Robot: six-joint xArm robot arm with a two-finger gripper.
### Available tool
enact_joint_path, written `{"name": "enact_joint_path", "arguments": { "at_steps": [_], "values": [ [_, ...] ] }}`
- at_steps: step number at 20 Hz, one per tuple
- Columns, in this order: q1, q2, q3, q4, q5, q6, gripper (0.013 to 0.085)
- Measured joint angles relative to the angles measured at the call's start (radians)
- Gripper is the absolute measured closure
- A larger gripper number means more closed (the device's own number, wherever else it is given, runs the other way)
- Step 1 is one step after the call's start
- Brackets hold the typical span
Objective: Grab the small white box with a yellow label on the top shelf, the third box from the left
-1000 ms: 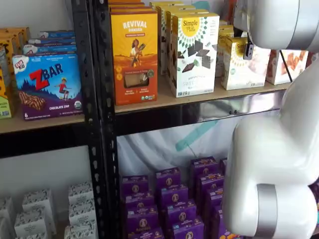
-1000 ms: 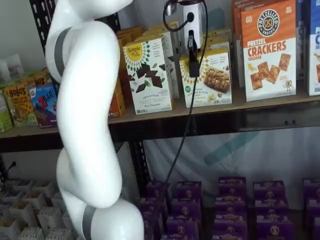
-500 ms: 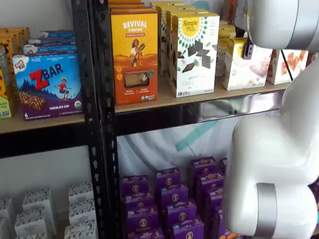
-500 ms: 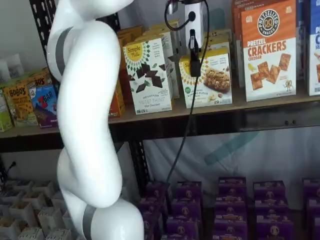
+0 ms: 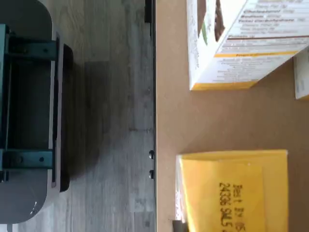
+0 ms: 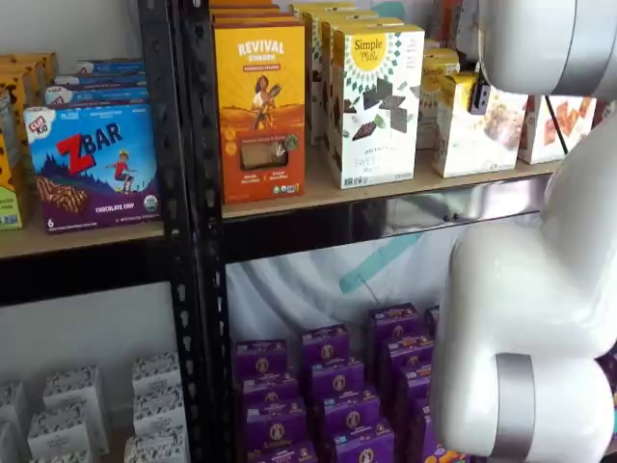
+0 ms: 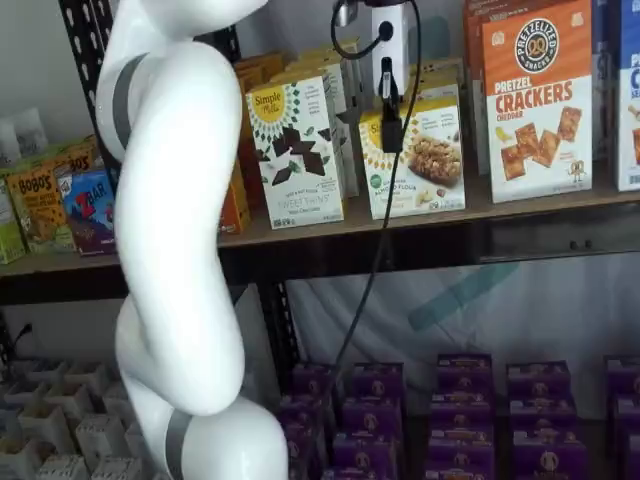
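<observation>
The white box (image 7: 412, 155) stands on the top shelf (image 7: 530, 210), at about 3 o'clock from the tall dark-chocolate box (image 7: 296, 152), with more cartons stacked behind it. It looks a light, stiff carton, likely crushable, so pinch across its narrow yellow top. The end effector (image 7: 388, 105) is clenched on the white box. Counted in front: one white box, two cracker boxes (image 7: 536, 100), one Revival box (image 6: 260, 111)

Glossy white arm (image 7: 175, 250) — grey joint bands, black cable (image 7: 375, 260) trailing.
</observation>
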Motion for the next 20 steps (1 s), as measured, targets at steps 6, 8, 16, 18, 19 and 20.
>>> {"name": "enact_joint_path", "arguments": {
  "at_steps": [6,8,16,18,19,20],
  "values": [
    [-0.004,-0.001,-0.008,0.010,0.015,-0.001,0.0690],
    [-0.004,-0.014,0.001,0.011,0.019,0.000,0.0690],
    [-0.001,-0.127,0.092,0.029,0.058,0.010,0.0690],
    [0.001,-0.166,0.126,0.033,0.073,0.014,0.0690],
    [0.004,-0.193,0.151,0.033,0.076,0.017,0.0690],
    [0.007,-0.219,0.174,0.034,0.082,0.021,0.0690]
  ]
}}
